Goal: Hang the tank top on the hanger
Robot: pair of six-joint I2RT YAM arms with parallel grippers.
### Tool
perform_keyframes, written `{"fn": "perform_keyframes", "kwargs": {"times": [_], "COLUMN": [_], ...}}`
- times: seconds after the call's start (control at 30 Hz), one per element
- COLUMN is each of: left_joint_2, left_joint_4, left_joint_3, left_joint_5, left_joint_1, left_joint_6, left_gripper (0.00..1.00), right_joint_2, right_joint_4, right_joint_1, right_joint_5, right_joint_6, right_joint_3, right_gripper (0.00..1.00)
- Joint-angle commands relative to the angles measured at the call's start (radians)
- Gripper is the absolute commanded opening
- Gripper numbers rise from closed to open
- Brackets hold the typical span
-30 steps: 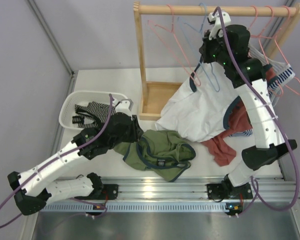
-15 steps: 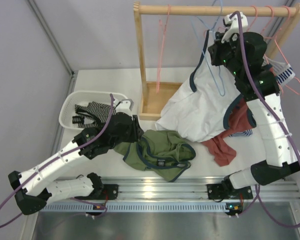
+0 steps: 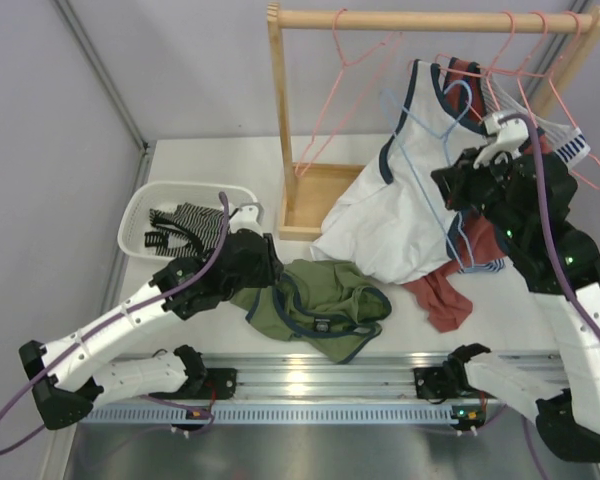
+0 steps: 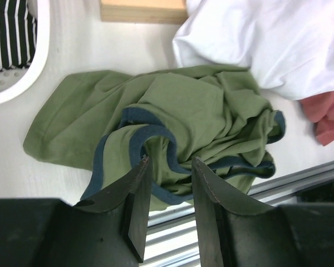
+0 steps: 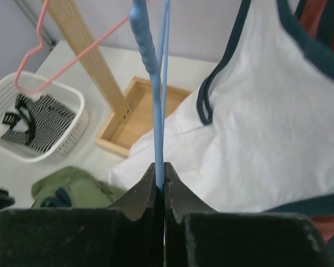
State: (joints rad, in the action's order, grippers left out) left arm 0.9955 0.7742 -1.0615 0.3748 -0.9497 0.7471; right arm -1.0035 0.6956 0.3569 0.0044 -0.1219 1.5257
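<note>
Your tank top (image 3: pixel 320 300) lies crumpled at the middle of the bench's near edge. The hanger (image 5: pixel 158 139) is up in the air toward the far right corner, its wire pinched tight in your right gripper (image 5: pixel 161 177). Your left gripper (image 4: pixel 170 162) is spread over the top's navy trim.

white top (image 3: pixel 400 215) abutting tank top (image 3: pixel 325 300), basket (image 3: pixel 132 216) near
</note>
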Motion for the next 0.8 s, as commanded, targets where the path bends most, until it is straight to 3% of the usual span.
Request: {"fn": "perform_keyframes", "kwargs": {"times": [0.0, 0.17, 0.33, 0.5, 0.77], "left_joint_2": [-0.006, 0.0, 0.037, 0.081, 0.138], "left_joint_4": [0.031, 0.023, -0.012, -0.05, -0.092], "left_joint_3": [0.052, 0.133, 0.192, 0.205, 0.193], "left_joint_5": [0.045, 0.007, -0.005, -0.013, 0.001], "left_joint_1": [0.002, 0.0, 0.0, 0.0, -0.011], "left_joint_6": [0.052, 0.104, 0.104, 0.09, 0.046], "left_gripper": [0.4, 0.4, 0.39, 0.39, 0.41], "right_joint_2": [0.095, 0.235, 0.307, 0.345, 0.371], "right_joint_4": [0.074, 0.104, 0.108, 0.113, 0.136], "right_joint_1": [-0.007, 0.014, 0.128, 0.333, 0.401], "right_joint_5": [-0.133, -0.268, -0.316, -0.229, -0.228], "right_joint_6": [-0.054, -0.107, -0.16, -0.237, -0.257], "right_joint_3": [-0.111, -0.337, -0.499, -0.542, -0.568], "right_gripper": [0.0, 0.0, 0.0, 0.0, 0.0]}}
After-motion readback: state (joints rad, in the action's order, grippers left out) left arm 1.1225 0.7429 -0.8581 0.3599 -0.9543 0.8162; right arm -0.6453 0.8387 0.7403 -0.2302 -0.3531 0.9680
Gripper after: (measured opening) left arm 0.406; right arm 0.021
